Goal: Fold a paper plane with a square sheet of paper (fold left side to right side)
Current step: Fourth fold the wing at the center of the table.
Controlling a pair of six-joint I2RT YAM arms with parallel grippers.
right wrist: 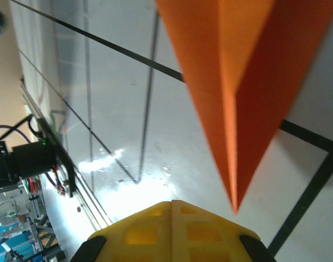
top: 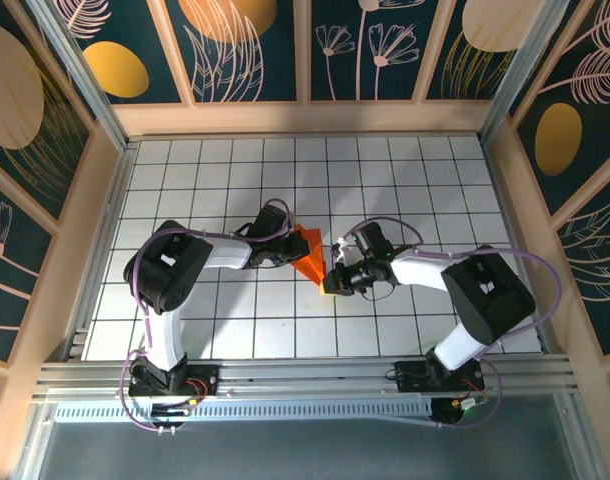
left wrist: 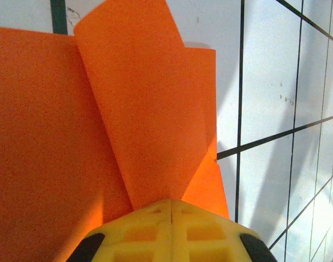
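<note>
The square sheet of paper (top: 307, 255) is bright orange and lies on the grid table as a creased wedge, its point toward the near right. My left gripper (top: 291, 250) is at its left side. In the left wrist view the left gripper (left wrist: 171, 202) is shut, with its yellow tips resting on the paper (left wrist: 144, 109), and one flap curls up ahead of them. My right gripper (top: 330, 283) is shut at the wedge's point. In the right wrist view the paper's tip (right wrist: 237, 82) ends just right of the shut right gripper (right wrist: 172, 203), with nothing between its fingers.
White gridded tabletop (top: 405, 180) stretches behind and to both sides. Wooden walls (top: 103, 200) box it in on the left, back and right. An aluminium rail (top: 305, 375) with the arm bases runs along the near edge.
</note>
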